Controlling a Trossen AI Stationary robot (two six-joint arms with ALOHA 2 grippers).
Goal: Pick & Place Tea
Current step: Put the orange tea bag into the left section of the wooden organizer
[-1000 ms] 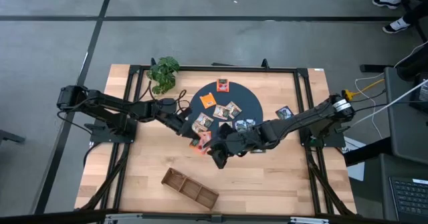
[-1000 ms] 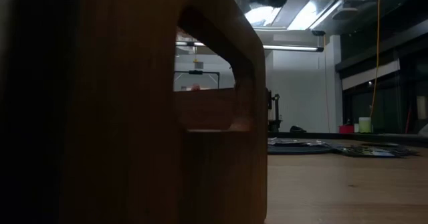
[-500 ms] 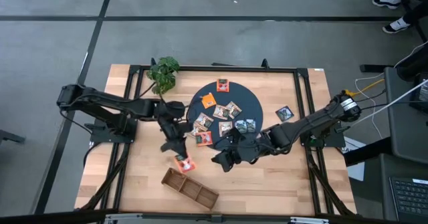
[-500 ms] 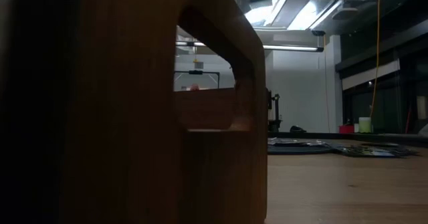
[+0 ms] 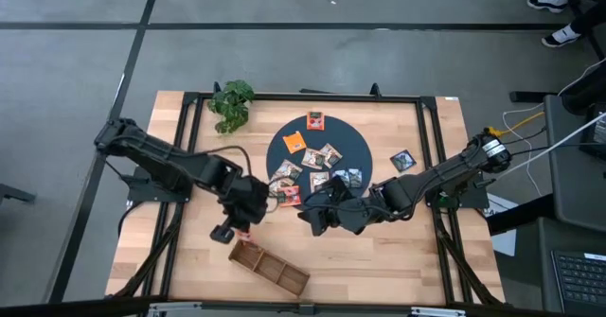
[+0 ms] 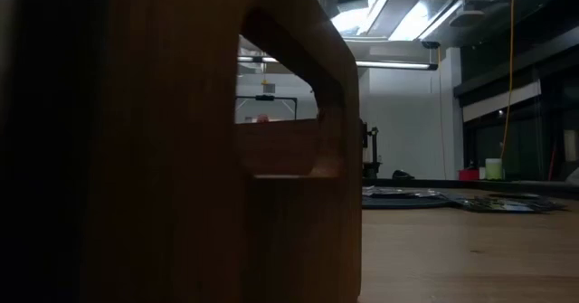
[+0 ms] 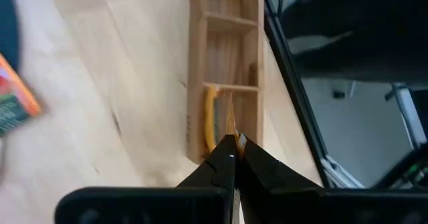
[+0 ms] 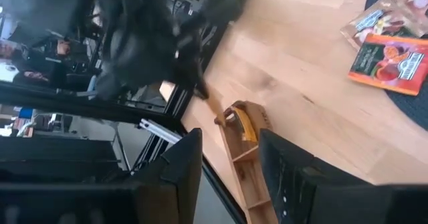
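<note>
My left gripper [image 5: 234, 232] hangs over the left end of the brown compartment tray [image 5: 271, 266], shut on an orange tea sachet [image 7: 231, 120]. Through the left wrist view the sachet shows edge-on above the tray's end compartment [image 7: 227, 110]. A yellow-orange strip [image 7: 210, 120] stands in that compartment; whether it belongs to the same sachet I cannot tell. Several more sachets [image 5: 309, 156] lie flat on the dark round mat [image 5: 355, 145], and one dark sachet [image 5: 402, 160] lies on the wood to its right. My right gripper [image 5: 317, 218] is open and holds nothing, near the mat's front edge. My left gripper pinches the orange sachet by its upper edge [image 7: 231, 132] between its two fingertips. The fingers slant down from above. The sachet hangs edge-on below them, its lower part at the tray's end compartment [image 8: 242, 125]; whether it touches the tray I cannot tell.
A green plant [image 5: 232, 104] stands at the far left of the table. The tray's end wall [image 6: 181, 140] fills most of the low view. Bare wood lies to the right of the tray and along the near edge.
My left gripper has carried the orange sachet from the mat's near-left edge toward the table's near edge, stopping over the tray's left end. Its wrist has rolled, and the sachet now hangs edge-on. The sachet was lifted clear of the mat.
</note>
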